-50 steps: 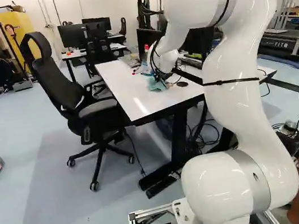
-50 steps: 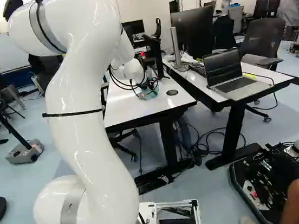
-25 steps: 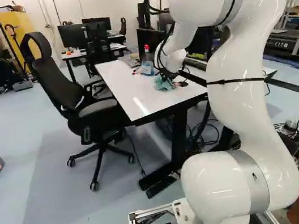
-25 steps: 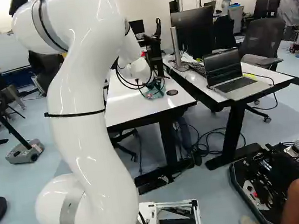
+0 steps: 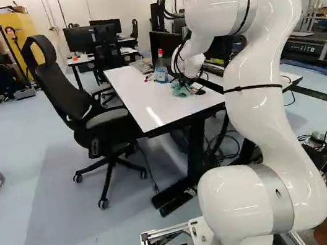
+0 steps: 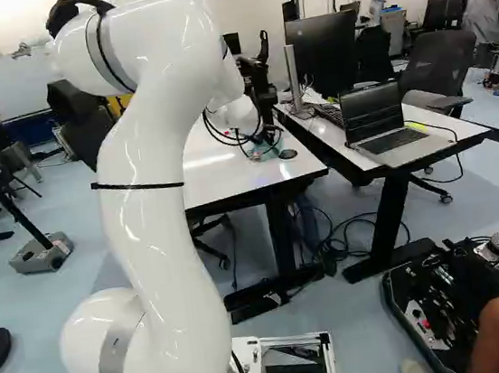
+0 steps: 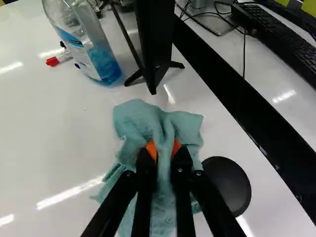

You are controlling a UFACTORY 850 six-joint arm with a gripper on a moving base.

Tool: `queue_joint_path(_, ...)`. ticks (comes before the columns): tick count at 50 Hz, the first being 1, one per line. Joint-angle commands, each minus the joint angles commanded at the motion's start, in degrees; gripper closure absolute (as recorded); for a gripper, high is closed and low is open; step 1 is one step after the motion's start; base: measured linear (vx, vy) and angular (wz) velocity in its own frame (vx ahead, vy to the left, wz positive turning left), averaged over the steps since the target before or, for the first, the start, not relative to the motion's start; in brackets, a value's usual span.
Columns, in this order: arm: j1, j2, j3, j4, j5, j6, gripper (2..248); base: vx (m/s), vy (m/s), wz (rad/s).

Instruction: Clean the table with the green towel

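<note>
Gripping the green towel (image 7: 136,118), the black gripper (image 5: 187,82) had its two fingers narrowed on a bunched fold, orange pads (image 7: 151,149) pressing from either side. The cloth lay crumpled on the white tabletop (image 5: 140,98), its loose folds spread ahead of the fingertips and back under the fingers. In the left base view it sat above and right of centre, close to the table's near end; in the right base view it showed in the upper middle of the frame.

A black round desk cap (image 7: 227,185) was just beside the towel. Ahead of the gripper, a black upright stand (image 7: 155,44) rested on splayed feet, and near it stood a clear bottle of blue liquid (image 5: 161,69) with a red top. A red-capped marker (image 7: 53,60) lay just past the bottle.

Across a dark gap, the neighbouring desk (image 6: 439,138) carried a black keyboard (image 6: 329,115), a large monitor (image 6: 326,54) and, toward the upper right of the right base view, an open laptop (image 6: 373,117). A black mesh office chair (image 5: 59,83) stood beside the white table, left of centre in the left base view.
</note>
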Motion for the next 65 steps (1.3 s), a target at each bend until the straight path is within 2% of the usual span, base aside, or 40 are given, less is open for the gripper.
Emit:
queue_joint_path(15,1.6,-2.9,-4.0,0.0,0.0,0.0,201,0.000,0.000,0.000)
queue_joint_path(41,5.2,-4.9,-6.7,0.0,0.0,0.0,201,0.000,0.000,0.000)
queue_joint_path(65,8.5,-3.2,-4.4,0.0,0.0,0.0,201,0.000,0.000,0.000)
